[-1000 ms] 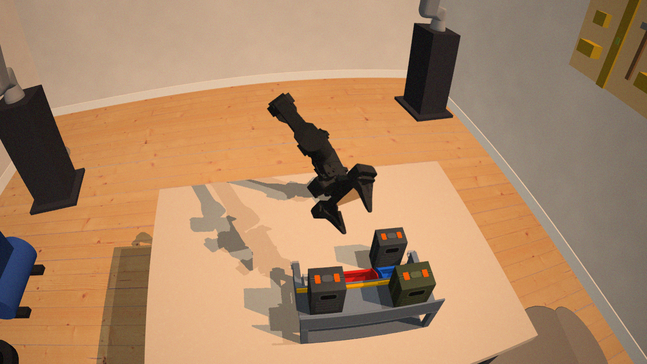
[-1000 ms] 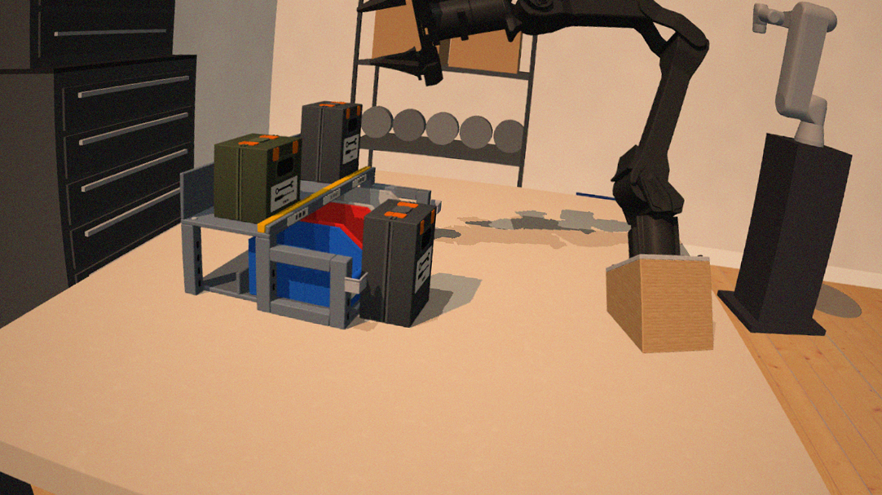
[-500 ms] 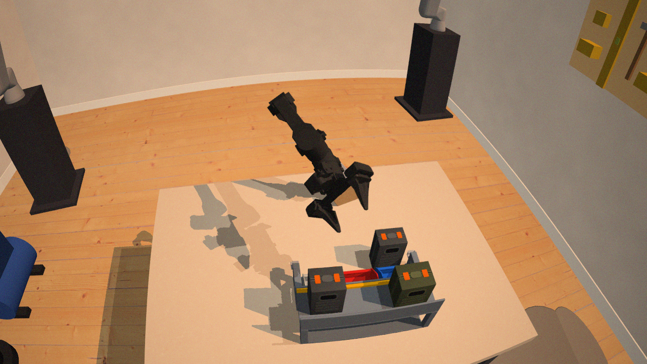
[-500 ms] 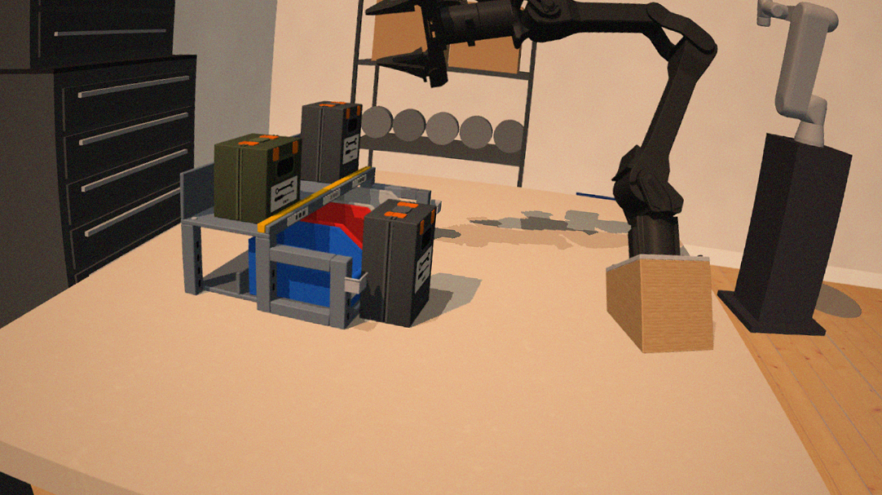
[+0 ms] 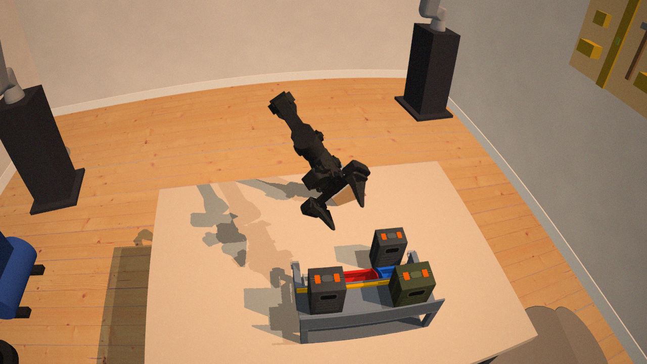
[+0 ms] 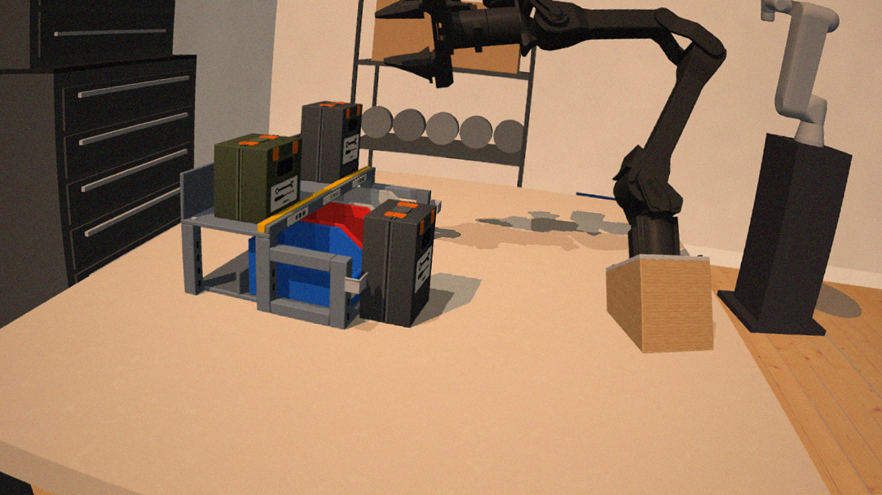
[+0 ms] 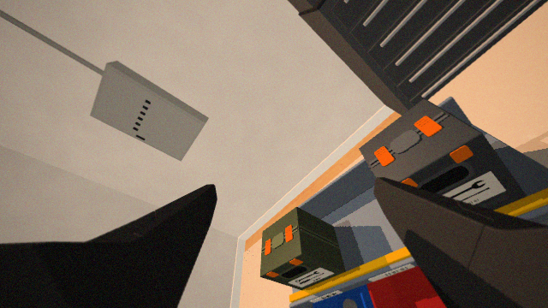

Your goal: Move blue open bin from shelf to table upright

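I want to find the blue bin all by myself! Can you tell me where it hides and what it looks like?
Look at the small grey shelf standing on the big tan table. Under its top board, behind the yellow strip, two open bins sit side by side. The blue open bin is the one beside the red bin, nearest the green case.

Items appearing on the bench (image 6: 484, 434): one grey shelf (image 5: 370, 316); two open bins sitting in it, one blue bin (image 5: 385, 270) and one red bin (image 5: 359, 274); three latched cases, two dark grey cases (image 5: 326, 289) (image 5: 388, 246) and one olive case (image 5: 412, 282); one wooden block (image 6: 660, 302); one claw (image 6: 419, 32).
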Available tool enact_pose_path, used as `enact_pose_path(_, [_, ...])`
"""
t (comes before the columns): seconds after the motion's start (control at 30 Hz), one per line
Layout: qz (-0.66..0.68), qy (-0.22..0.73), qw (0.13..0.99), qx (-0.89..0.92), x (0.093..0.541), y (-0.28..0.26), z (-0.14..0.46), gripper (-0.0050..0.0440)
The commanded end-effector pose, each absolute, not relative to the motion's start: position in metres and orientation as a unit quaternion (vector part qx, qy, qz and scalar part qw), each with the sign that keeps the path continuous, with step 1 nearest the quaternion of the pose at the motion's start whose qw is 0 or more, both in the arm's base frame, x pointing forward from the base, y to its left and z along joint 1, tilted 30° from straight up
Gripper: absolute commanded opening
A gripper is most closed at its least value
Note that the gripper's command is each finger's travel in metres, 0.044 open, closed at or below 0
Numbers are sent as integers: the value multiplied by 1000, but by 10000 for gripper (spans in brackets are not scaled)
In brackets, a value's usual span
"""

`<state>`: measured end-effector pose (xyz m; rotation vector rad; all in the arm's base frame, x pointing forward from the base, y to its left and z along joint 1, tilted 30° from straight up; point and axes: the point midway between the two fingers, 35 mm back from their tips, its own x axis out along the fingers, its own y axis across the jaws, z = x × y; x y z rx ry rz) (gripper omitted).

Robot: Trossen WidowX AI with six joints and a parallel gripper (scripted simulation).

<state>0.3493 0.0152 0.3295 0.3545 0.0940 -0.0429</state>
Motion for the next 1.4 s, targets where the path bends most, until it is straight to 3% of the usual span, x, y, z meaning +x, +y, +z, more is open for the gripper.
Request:
enact_pose_path(0.0, [-17, 42, 984, 174, 347, 16, 332, 440])
enact_pose_path(1.37, [0, -32, 999, 0, 310, -1, 327, 440])
